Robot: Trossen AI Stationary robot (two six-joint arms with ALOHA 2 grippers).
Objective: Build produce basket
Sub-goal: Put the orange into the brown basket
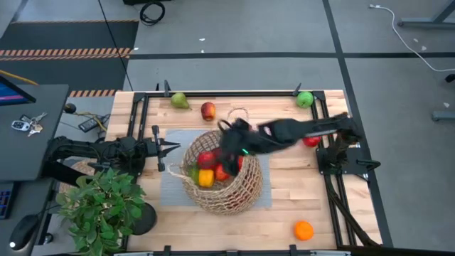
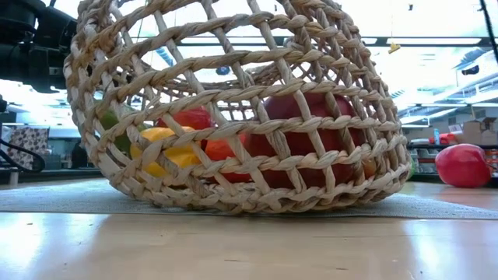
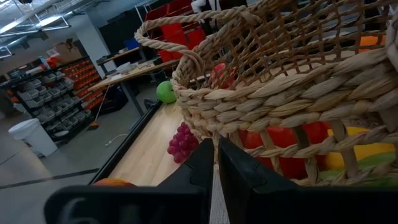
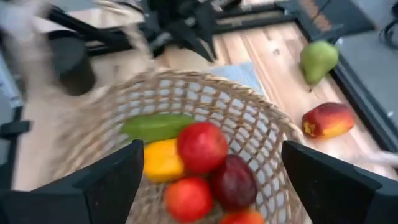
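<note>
The tan wicker basket point(image 1: 226, 186) lies tipped on a grey mat point(image 1: 170, 186) at the table's middle, mouth slanting up toward the far left. Inside it are a yellow pepper point(image 4: 163, 159), a red apple point(image 4: 202, 147), a dark red piece point(image 4: 234, 182) and a green piece point(image 4: 155, 126). My right gripper point(image 1: 231, 146) hangs open above the basket's mouth with nothing between its fingers point(image 4: 109, 183). Level and shut, my left gripper point(image 1: 173, 148) sits at the basket's left side, close to the wall point(image 3: 280, 106) and below a loop handle point(image 3: 163, 45). My left gripper's shut fingertips point(image 3: 214, 149) stand right at the basket's woven wall, coming level from the table's left. I cannot tell whether they touch it.
Loose produce lies around: a green pear point(image 1: 179, 100) and a red-yellow fruit point(image 1: 207, 111) at the far edge, a green apple point(image 1: 305, 99) far right, a red piece point(image 1: 311, 141) under the right arm, an orange point(image 1: 303, 230) near right, purple grapes point(image 3: 182, 142). A potted plant point(image 1: 103, 206) stands near left.
</note>
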